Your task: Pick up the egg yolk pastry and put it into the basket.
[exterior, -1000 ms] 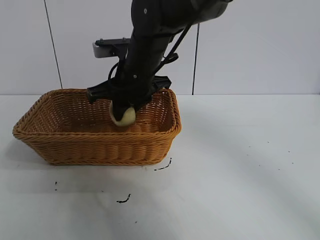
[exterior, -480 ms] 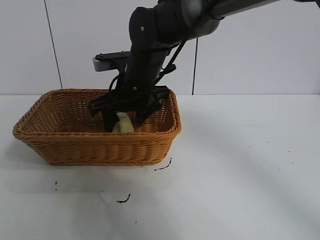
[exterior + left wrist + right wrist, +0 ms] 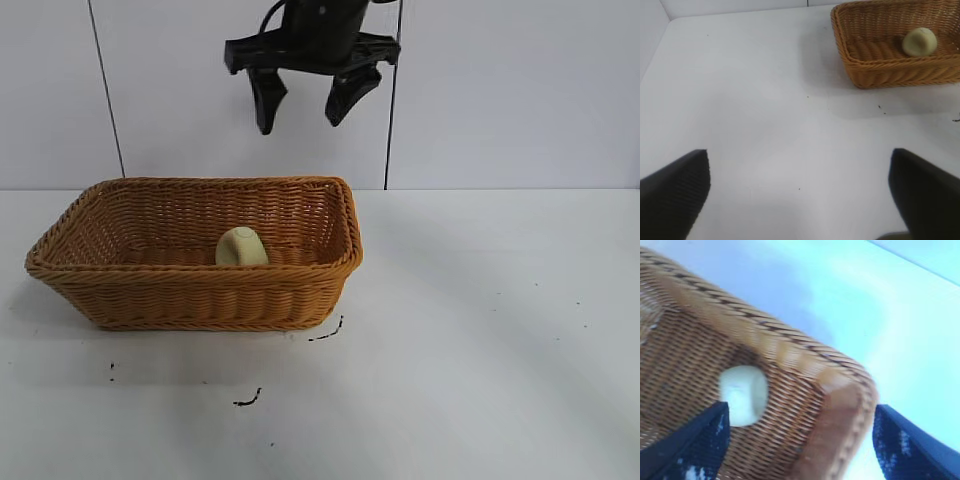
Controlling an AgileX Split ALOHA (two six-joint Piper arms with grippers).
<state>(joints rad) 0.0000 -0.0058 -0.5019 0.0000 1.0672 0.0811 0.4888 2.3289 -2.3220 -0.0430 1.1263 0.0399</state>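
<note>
The egg yolk pastry (image 3: 242, 247) lies inside the basket (image 3: 190, 295), right of its middle, free of any gripper. My right gripper (image 3: 300, 118) hangs open and empty high above the basket. In the right wrist view its fingers spread wide (image 3: 800, 450) over the pastry (image 3: 743, 395) and the basket's corner rim (image 3: 840, 405). My left gripper (image 3: 800, 200) is open and empty over bare table, out of the exterior view. The left wrist view shows the basket (image 3: 880, 75) with the pastry (image 3: 919, 41) in it, farther off.
The white table (image 3: 480, 330) carries small dark marks (image 3: 247, 400) just in front of the basket and at its front right corner (image 3: 327, 333). A white wall with thin dark vertical lines stands behind.
The right gripper lowered the pastry into the basket, opened and let go of it, then rose well above the basket. The pastry now rests on the basket floor.
</note>
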